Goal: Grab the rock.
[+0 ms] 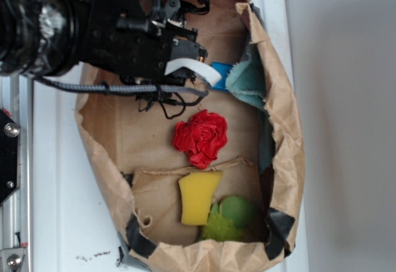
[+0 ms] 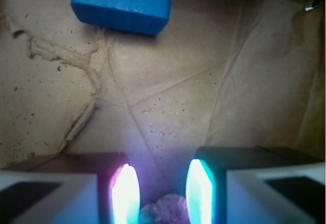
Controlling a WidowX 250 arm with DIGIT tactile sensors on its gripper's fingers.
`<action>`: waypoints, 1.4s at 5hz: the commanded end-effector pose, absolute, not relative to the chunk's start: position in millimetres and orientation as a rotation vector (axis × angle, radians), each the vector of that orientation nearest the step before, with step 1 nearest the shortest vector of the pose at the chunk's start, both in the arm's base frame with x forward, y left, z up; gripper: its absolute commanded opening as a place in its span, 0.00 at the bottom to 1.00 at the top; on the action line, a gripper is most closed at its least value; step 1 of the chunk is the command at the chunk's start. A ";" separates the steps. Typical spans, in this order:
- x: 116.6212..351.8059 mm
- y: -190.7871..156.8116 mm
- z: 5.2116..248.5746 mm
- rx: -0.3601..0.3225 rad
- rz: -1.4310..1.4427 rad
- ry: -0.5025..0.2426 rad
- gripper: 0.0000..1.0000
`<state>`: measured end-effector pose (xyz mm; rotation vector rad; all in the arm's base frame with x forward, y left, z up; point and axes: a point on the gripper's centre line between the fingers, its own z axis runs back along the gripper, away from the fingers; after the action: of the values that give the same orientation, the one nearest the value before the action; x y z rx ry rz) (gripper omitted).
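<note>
In the wrist view the rock (image 2: 165, 210), small, rough and greyish, sits deep between my two lit fingers at the bottom edge. It fills the gap and seems to touch both pads. My gripper (image 2: 162, 167) is shut on it, over the creased brown paper floor. A blue block (image 2: 122, 2) lies ahead at the upper left. In the exterior view my gripper (image 1: 195, 65) hangs over the upper part of the paper bag next to the blue block (image 1: 221, 74). The arm hides the rock there.
The brown paper bag (image 1: 291, 161) walls in everything. Inside lie a teal cloth (image 1: 247, 77) at the right wall, a red rose-like cloth ball (image 1: 201, 136) in the middle, a yellow sponge wedge (image 1: 198, 198) and a green soft object (image 1: 232, 219) near the front.
</note>
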<state>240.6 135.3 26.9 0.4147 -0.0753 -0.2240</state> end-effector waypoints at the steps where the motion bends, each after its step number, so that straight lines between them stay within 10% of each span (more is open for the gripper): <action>1: 248.7 142.7 41.7 0.420 -0.184 -0.095 0.00; 7: 285.8 121.9 139.1 0.182 -0.020 -0.172 0.00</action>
<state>278.6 110.5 108.6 0.1328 -0.0851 -0.0347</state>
